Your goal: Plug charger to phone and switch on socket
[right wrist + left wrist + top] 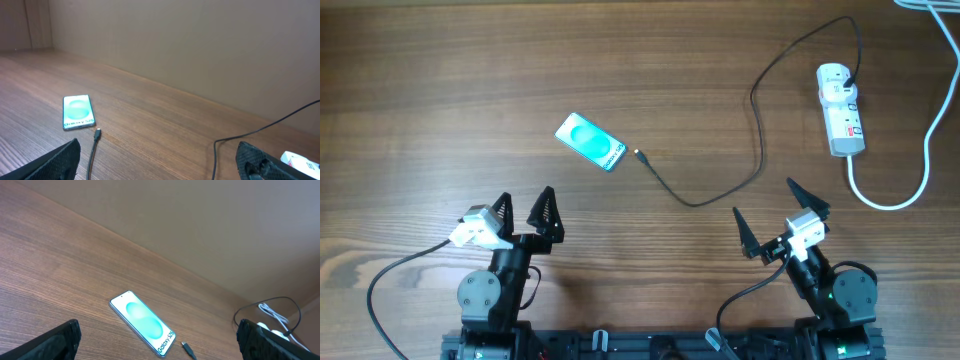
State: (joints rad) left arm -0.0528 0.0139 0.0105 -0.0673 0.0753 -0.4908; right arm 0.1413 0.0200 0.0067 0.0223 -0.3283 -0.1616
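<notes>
The phone lies flat on the table, turquoise face up, and shows in the left wrist view and the right wrist view. The charger cable runs from the socket in a loop; its connector tip lies just right of the phone, apart from it, and shows in the wrist views. My left gripper is open and empty, near the front edge below the phone. My right gripper is open and empty, below the cable loop.
A thick white cord curves from the socket toward the table's right edge and back corner. A brown wall stands behind the table in both wrist views.
</notes>
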